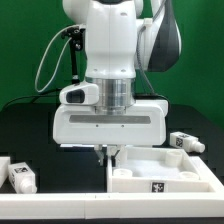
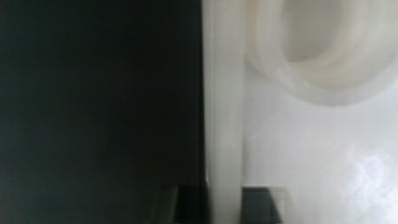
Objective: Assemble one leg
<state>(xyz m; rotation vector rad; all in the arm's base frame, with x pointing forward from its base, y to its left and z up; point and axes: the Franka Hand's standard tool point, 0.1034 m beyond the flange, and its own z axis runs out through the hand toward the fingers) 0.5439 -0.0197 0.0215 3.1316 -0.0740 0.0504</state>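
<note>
My gripper point(image 1: 107, 154) point(image 2: 224, 203) is low over the left wall of the large white panel point(image 1: 165, 172). In the wrist view its two dark fingertips point(image 2: 263, 204) stand on either side of the panel's raised rim point(image 2: 217, 120), close against it, so the jaws look shut on the rim. A round socket point(image 2: 320, 45) shows on the panel's face. One leg point(image 1: 185, 143), a small white peg with square tags, lies on the black table at the exterior view's right, behind the panel. Another leg point(image 1: 20, 176) lies at the exterior view's left. No leg is held.
Another white part point(image 1: 3, 164) is cut off by the exterior view's left edge. A square tag point(image 1: 158, 186) sits on the panel's front wall. A green backdrop point(image 1: 25, 50) stands behind the black table point(image 1: 60, 170). The arm's white body hides the table's middle.
</note>
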